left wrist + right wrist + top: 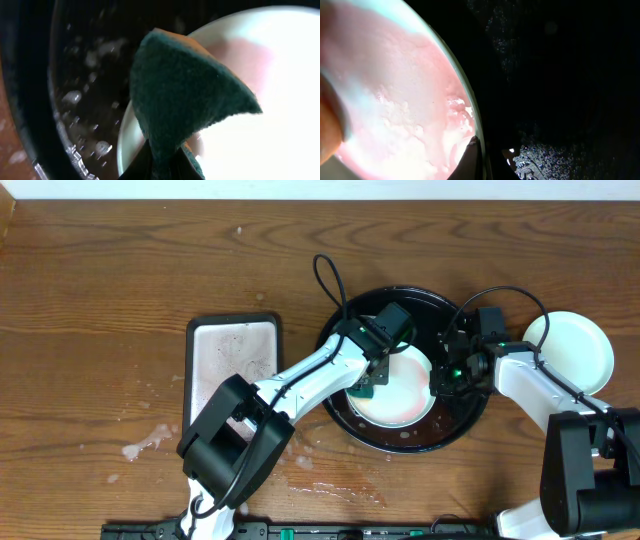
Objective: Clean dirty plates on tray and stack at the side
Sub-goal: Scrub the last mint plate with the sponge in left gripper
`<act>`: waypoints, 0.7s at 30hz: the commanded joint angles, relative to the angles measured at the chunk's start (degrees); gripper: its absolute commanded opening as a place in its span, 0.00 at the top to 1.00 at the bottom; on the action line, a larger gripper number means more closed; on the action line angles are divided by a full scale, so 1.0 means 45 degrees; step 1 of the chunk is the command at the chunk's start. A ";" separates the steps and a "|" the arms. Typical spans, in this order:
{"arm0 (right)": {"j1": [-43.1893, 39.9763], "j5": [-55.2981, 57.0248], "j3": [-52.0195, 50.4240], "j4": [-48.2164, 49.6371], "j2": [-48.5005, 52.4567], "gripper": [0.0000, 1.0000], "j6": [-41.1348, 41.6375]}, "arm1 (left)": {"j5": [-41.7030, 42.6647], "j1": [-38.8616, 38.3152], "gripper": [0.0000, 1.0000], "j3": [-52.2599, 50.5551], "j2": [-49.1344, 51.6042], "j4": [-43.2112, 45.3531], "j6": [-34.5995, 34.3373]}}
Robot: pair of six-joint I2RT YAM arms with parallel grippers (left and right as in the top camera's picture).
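A pale plate (403,392) with pink sauce smear lies in the black tray (460,430). My left gripper (366,385) is shut on a green sponge (185,95) that rests on the plate's left part (260,100). My right gripper (441,377) is shut on the plate's right rim; in the right wrist view one finger lies on the smeared plate (395,115) and the rim sits between the fingers (482,157). A clean pale plate (572,350) lies on the table to the right of the tray.
A small rectangular silver tray (232,360) with wet residue lies left of the black tray. Water drops and foam spot the table (140,445) at the front left. The black tray floor (560,75) is wet.
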 commanded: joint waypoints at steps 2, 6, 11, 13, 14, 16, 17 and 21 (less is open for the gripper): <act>0.0068 0.0539 -0.0126 -0.0029 0.0151 0.99 -0.0097 | 0.2006 0.0189 0.93 0.0117 0.0665 0.1049 -0.0034; 0.0068 0.0607 -0.0126 -0.0019 0.0151 0.99 -0.0097 | 0.5906 0.0170 0.92 0.0117 0.1239 0.1943 -0.0049; 0.0068 0.0772 -0.0126 -0.0024 0.0151 0.99 -0.0092 | 0.7349 -0.0146 0.93 0.0117 0.1457 0.2278 0.0136; 0.0068 0.0772 -0.0126 -0.0034 0.0151 0.99 -0.0092 | 0.7859 -0.0384 0.93 0.0117 0.1457 0.2657 0.0617; 0.0068 0.0772 -0.0126 -0.0034 0.0151 0.99 -0.0092 | 0.7898 -0.0476 0.93 0.0117 0.1457 0.2803 0.0714; 0.0068 0.0772 -0.0126 -0.0039 0.0151 0.99 -0.0092 | 0.7708 -0.0631 0.93 0.0117 0.1457 0.2914 0.0787; 0.0068 0.0772 -0.0126 -0.0049 0.0151 0.99 -0.0092 | 0.7519 -0.0641 0.93 0.0117 0.1462 0.2909 0.0782; 0.0068 0.0772 -0.0126 -0.0044 0.0151 0.99 -0.0092 | 0.6222 -0.0374 0.93 0.0117 0.1462 0.2448 0.0374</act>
